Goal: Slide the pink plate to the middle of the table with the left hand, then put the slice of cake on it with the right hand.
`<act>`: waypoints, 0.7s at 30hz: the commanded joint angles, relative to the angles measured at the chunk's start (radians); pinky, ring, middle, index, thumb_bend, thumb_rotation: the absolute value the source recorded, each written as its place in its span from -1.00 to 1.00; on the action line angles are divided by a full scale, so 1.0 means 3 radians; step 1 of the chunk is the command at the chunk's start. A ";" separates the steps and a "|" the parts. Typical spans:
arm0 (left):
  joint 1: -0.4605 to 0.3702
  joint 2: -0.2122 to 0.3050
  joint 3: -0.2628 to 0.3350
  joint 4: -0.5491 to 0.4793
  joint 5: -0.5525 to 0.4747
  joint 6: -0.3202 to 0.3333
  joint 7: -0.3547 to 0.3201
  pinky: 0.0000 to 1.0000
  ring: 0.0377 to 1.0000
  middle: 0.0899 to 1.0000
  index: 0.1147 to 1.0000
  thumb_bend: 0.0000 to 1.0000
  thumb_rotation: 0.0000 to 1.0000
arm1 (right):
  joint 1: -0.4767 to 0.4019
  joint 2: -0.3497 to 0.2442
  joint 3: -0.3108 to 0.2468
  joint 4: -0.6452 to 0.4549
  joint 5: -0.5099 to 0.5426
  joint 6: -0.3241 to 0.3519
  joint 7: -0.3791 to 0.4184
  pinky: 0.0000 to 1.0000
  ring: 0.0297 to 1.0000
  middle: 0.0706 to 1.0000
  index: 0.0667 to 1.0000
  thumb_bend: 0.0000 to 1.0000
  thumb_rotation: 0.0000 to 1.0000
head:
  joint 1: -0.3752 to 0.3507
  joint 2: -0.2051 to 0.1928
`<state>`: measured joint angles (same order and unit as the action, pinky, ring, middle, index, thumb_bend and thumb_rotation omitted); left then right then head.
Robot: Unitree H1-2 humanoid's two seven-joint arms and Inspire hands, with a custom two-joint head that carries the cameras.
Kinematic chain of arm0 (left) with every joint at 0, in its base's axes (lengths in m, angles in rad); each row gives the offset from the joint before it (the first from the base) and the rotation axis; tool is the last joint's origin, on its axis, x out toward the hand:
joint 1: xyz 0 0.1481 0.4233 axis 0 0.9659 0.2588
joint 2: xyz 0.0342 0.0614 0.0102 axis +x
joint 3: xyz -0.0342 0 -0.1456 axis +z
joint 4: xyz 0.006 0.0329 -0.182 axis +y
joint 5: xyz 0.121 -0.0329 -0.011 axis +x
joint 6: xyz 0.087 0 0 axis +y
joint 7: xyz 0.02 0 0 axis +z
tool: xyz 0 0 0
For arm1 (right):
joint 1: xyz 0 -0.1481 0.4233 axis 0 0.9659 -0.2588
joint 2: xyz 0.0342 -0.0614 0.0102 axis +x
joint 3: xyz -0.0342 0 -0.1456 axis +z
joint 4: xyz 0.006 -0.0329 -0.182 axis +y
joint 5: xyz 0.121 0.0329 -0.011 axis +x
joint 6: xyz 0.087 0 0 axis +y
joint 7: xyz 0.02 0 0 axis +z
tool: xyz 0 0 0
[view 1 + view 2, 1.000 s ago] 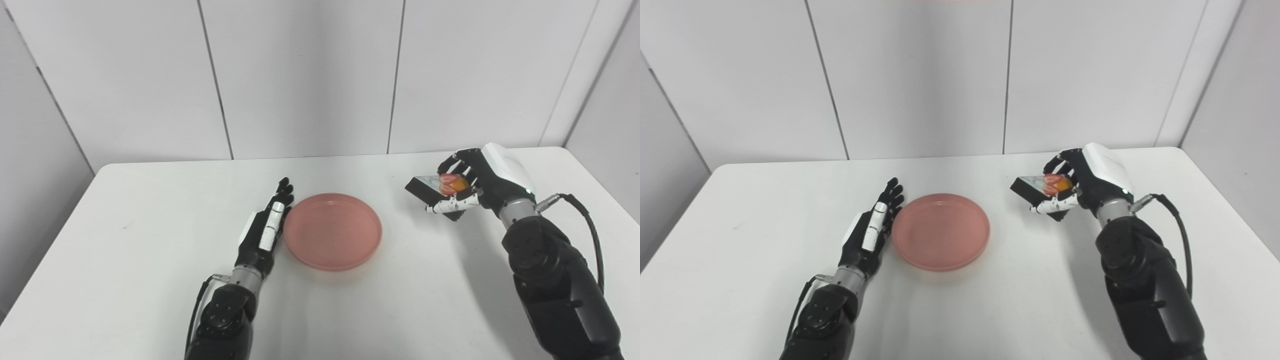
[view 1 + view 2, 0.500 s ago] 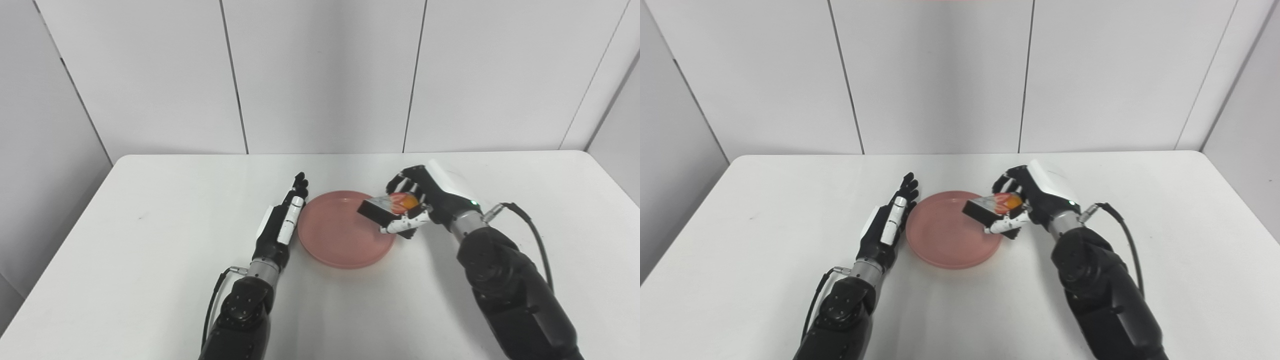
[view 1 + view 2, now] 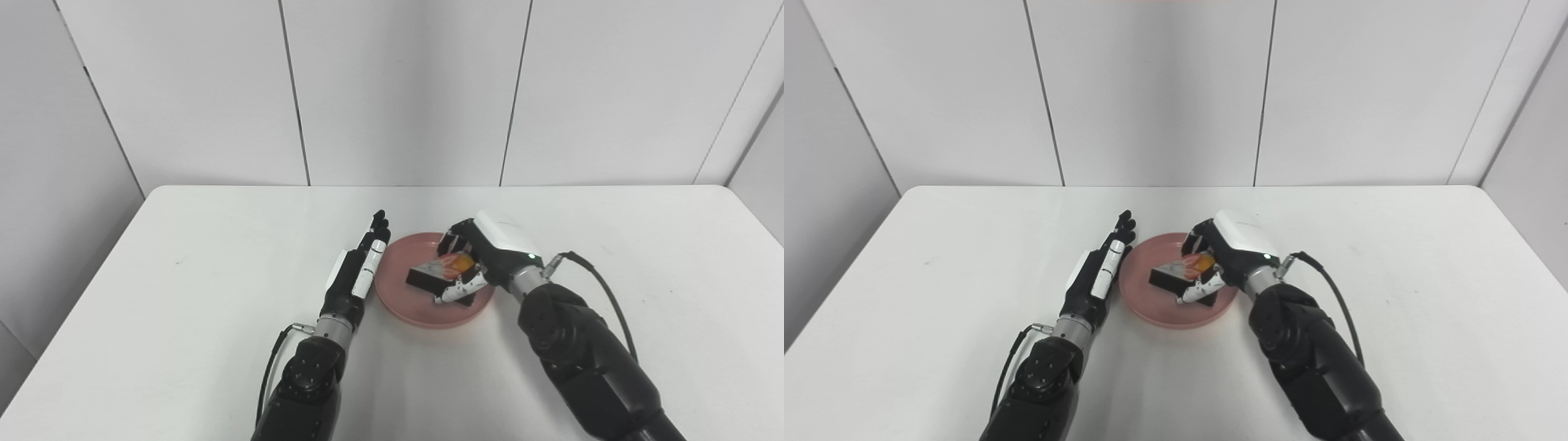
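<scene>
The right hand (image 3: 484, 260) covers the right rim of the round pink plate (image 3: 398, 303) and the back of the dark wedge-shaped cake slice (image 3: 436, 275); contact beneath the slice is unclear. Both forearms leave the bottom edge.

Both arms are clad in glossy black, rounded shell segments with small screw heads dotting the left forearm. The left hand (image 3: 354, 278) is black with a white plate on its back and a white panel along one finger. The right hand (image 3: 484, 260) is black with a large white back cover carrying a small green light and white thumb segments. A thin black cable loops from each wrist back along the forearm.
</scene>
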<state>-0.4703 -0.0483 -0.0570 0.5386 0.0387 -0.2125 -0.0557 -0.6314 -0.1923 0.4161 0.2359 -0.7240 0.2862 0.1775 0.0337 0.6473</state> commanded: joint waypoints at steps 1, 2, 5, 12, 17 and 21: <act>0.0019 -0.0049 -0.0006 0.0016 0.0006 -0.0074 0.0058 1.00 1.00 1.00 1.00 0.42 1.00 | -0.0212 0.0031 0.0004 0.0012 -0.0040 -0.0183 -0.0154 -0.59 -0.46 -0.13 -0.10 0.06 -1.00 | 0.0014 0.0002; 0.0018 -0.0055 -0.0002 0.0019 0.0004 -0.0088 0.0064 1.00 1.00 1.00 1.00 0.42 1.00 | -0.0216 0.0038 0.0012 0.0053 -0.0046 -0.0210 -0.0182 -0.58 -0.44 -0.13 -0.10 0.06 -1.00 | 0.0018 0.0007; 0.0026 -0.0067 0.0004 -0.0007 -0.0008 -0.0075 0.0071 1.00 1.00 1.00 1.00 0.42 1.00 | -0.0236 0.0045 0.0049 0.0208 -0.0071 -0.0301 -0.0279 -0.58 -0.44 -0.13 -0.10 0.06 -1.00 | 0.0017 0.0017; 0.0045 -0.0072 0.0009 -0.0083 -0.0029 -0.0036 0.0061 1.00 1.00 1.00 1.00 0.40 1.00 | -0.0248 0.0065 0.0101 0.0407 -0.0125 -0.0381 -0.0443 -0.57 -0.44 -0.13 -0.10 0.05 -1.00 | 0.0016 0.0030; 0.0054 -0.0074 0.0010 -0.0113 -0.0029 0.0003 0.0065 1.00 1.00 1.00 1.00 0.40 1.00 | -0.0262 0.0017 0.0119 0.0404 -0.0111 -0.0450 -0.0408 -0.11 0.06 0.16 -0.07 0.03 -0.79 | 0.0009 0.0041; 0.0049 -0.0051 -0.0024 -0.0095 0.0082 -0.0029 0.0133 1.00 1.00 1.00 1.00 0.39 1.00 | -0.0229 -0.0033 0.0080 0.0288 0.0001 -0.0482 -0.0256 0.20 0.40 0.46 0.38 0.28 -0.40 | 0.0007 0.0047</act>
<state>-0.4543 -0.0579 -0.0595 0.5125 0.0476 -0.2042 -0.0294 -0.6569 -0.1924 0.4531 0.3661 -0.7362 0.1774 0.0977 0.0353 0.6627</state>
